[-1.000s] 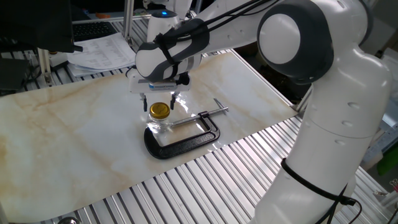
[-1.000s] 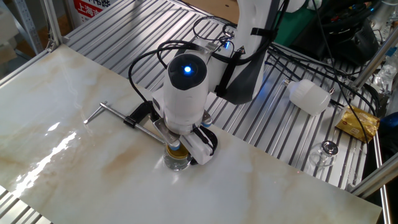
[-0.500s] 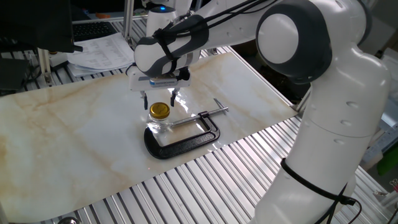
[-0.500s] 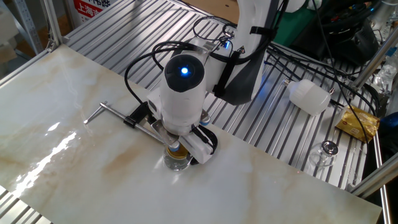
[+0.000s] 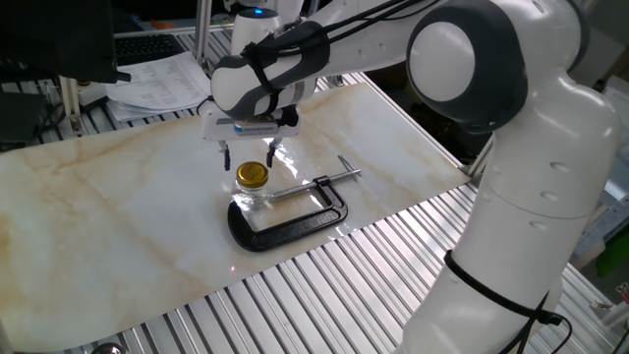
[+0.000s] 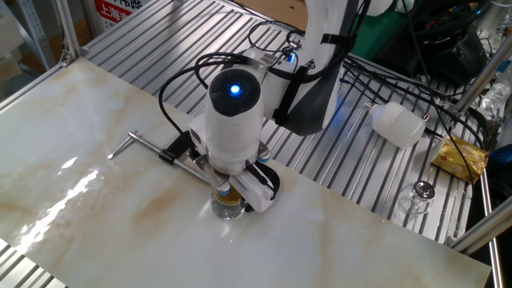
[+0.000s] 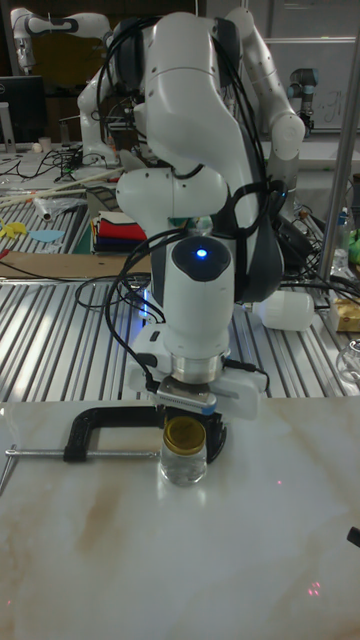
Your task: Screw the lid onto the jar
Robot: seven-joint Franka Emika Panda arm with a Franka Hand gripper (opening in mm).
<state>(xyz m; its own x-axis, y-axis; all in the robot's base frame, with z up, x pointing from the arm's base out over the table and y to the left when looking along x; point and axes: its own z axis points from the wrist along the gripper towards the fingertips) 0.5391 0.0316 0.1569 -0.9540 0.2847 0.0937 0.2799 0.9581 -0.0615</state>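
The marble-patterned table [image 7: 250,540] carried the task objects near its middle. Nearest the tall fixed camera, directly below the claw [image 7: 186,412], stood the small clear glass jar [image 7: 183,464], upright, with the yellow lid [image 7: 184,432] seated on its mouth. The claw hung just above the lid; in one fixed view its two fingers [image 5: 227,155] stood spread apart, one on either side of the lid and slightly higher, neither finger touching it. The claw therefore was open and held nothing.

The jar [image 5: 250,197] sat at the end of the black C-clamp [image 5: 290,218], which lay flat on the table below and beside the claw. Whether the clamp's jaws pressed the glass could not be told. The clamp's silver screw [image 5: 313,184], with its crossbar handle, extended away from the jar.

In the other fixed view the wrist housing, with its blue light [image 6: 234,89], hid most of the claw; only the jar [image 6: 227,206] showed beneath it. Farther off, beyond the claw on the ribbed aluminium surface, lay a white plastic bottle [image 6: 398,123] on its side, well apart from the jar.
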